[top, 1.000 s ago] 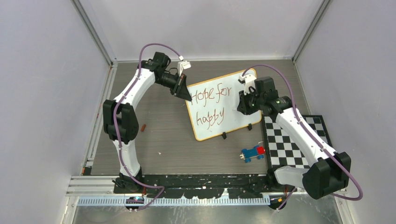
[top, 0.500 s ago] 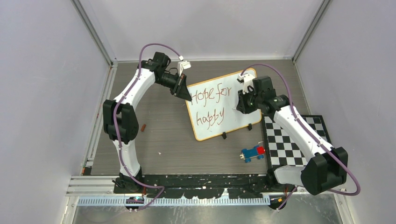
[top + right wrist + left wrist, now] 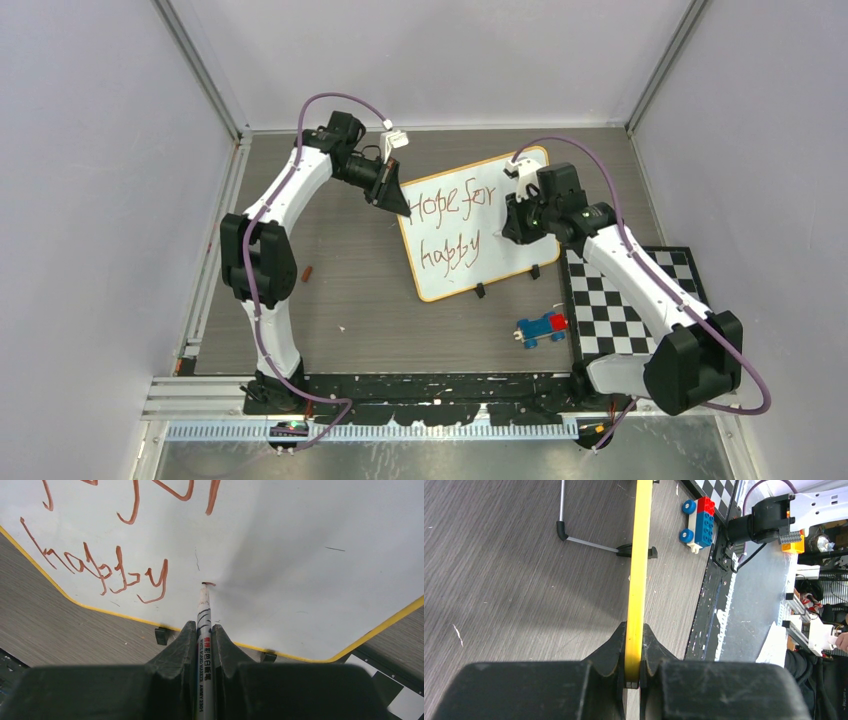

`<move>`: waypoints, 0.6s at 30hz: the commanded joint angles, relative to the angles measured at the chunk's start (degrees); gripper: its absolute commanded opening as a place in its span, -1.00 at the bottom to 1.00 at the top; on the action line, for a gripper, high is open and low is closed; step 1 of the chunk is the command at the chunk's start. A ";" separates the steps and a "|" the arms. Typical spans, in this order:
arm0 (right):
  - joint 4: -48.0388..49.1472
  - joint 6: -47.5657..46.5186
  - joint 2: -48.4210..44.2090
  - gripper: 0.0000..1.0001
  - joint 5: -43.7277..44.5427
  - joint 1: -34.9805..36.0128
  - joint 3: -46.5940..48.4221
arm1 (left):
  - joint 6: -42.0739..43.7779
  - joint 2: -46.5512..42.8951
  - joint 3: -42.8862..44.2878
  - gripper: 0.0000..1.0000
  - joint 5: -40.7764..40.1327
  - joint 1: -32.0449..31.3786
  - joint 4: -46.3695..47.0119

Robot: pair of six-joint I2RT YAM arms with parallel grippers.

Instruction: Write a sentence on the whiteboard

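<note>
The left arm point(image 3: 285, 195) arches forward and bends rightward, and the left hand point(image 3: 403, 208) is clamped on the whiteboard point(image 3: 500, 255) edge. The right arm point(image 3: 640, 280) stretches forward and leftward. The right hand point(image 3: 508, 230) tilts down, its fingers pinched around a marker point(image 3: 204, 620).

Toy car point(image 3: 541, 328) before whiteboard point(image 3: 455, 278), beside checkerboard point(image 3: 598, 318).

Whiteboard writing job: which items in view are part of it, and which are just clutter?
In use: whiteboard, its edge clamped by the left gripper; marker, held by the right gripper, tip at the board.
Clutter: toy brick car, checkerboard mat, small reddish piece on the table.
</note>
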 commanded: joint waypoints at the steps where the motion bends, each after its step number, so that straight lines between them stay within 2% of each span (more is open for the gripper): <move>1: 3.23 -0.12 0.53 -0.99 -0.87 1.08 2.30 | 2.09 -0.54 0.03 -1.00 -3.66 0.39 1.55; 18: 1.16 -2.81 0.00 -1.00 0.53 1.39 -1.36 | 2.11 -0.69 -0.46 -1.00 -3.78 0.34 1.68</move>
